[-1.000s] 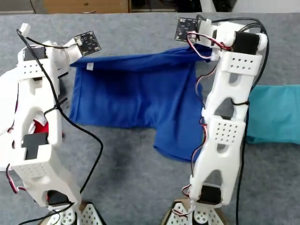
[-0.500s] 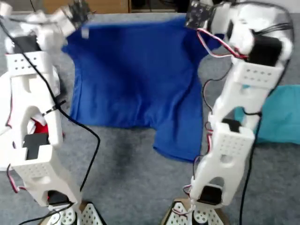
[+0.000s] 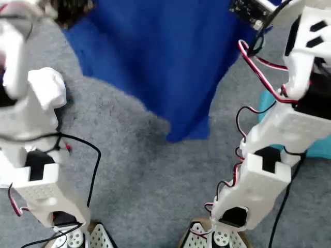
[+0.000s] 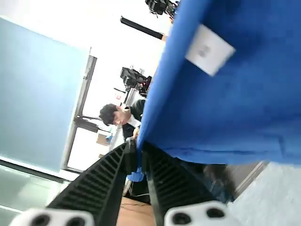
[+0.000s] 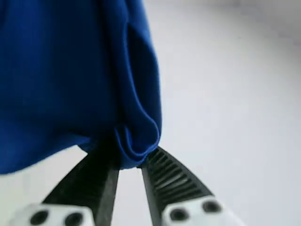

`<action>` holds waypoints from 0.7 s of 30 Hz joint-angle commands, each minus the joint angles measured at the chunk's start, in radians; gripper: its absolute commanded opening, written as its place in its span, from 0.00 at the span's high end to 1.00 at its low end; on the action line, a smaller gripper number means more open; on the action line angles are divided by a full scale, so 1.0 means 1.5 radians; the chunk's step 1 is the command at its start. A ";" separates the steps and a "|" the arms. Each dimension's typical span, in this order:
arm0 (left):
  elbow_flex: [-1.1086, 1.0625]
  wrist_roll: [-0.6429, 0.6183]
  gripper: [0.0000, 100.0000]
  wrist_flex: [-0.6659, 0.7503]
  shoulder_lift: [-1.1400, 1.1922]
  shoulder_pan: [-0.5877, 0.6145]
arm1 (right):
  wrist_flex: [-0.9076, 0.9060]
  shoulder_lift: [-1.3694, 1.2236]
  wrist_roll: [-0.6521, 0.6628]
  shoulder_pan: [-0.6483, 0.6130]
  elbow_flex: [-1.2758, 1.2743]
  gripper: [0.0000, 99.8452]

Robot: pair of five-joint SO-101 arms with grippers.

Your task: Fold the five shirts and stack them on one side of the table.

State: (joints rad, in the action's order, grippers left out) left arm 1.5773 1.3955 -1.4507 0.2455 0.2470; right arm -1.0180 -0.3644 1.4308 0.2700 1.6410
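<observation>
A dark blue shirt (image 3: pixel 155 57) hangs high above the grey table, held up between both raised arms, its lower edge and one sleeve dangling toward the table's middle. My left gripper (image 4: pixel 138 149) is shut on the blue shirt's (image 4: pixel 244 89) edge, near a white label (image 4: pixel 208 48). My right gripper (image 5: pixel 126 157) is shut on a bunched fold of the shirt (image 5: pixel 70 70). A folded teal shirt (image 3: pixel 323 144) lies at the table's right edge, mostly hidden behind the right arm (image 3: pixel 289 129).
Grey table surface (image 3: pixel 145 196) spreads in front of the arm bases. White cloth (image 3: pixel 49 88) and a bit of red (image 3: pixel 67 147) lie by the left arm (image 3: pixel 31 170). Cables hang along both arms.
Both arms have risen sharply, lifting the blue shirt from lying flat on the table to hanging in the air. Both grippers stay shut on it.
</observation>
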 commanded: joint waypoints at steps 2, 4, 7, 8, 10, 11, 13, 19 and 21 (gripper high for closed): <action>0.063 0.051 0.98 -0.126 -0.027 0.021 | 0.064 0.041 0.030 0.048 0.017 1.00; 0.061 0.055 0.98 -0.124 -0.047 0.045 | 0.063 0.060 0.030 0.049 0.017 1.00; 0.062 0.054 0.98 -0.126 -0.069 0.068 | 0.044 0.082 0.037 0.051 0.018 1.00; 0.062 0.054 0.98 -0.126 -0.076 0.066 | 0.025 0.091 0.043 0.058 0.018 1.00; 0.062 0.054 0.98 -0.125 -0.087 0.069 | -0.017 0.110 0.045 0.068 0.018 1.00; 0.062 0.054 0.98 -0.124 -0.095 0.070 | -0.040 0.118 0.047 0.071 0.018 1.00; 0.062 0.054 0.98 -0.124 -0.111 0.071 | -0.077 0.133 0.047 0.088 0.018 1.00; 0.061 0.054 0.98 -0.158 -0.173 0.071 | -0.127 0.176 0.047 0.142 0.018 1.00; 0.061 0.054 0.98 -0.186 -0.195 0.070 | -0.146 0.195 0.048 0.149 0.018 1.00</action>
State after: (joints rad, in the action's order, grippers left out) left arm 1.6755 1.4691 -1.6840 -0.0107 0.2977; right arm -1.2083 -0.0959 1.4891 0.4266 1.6732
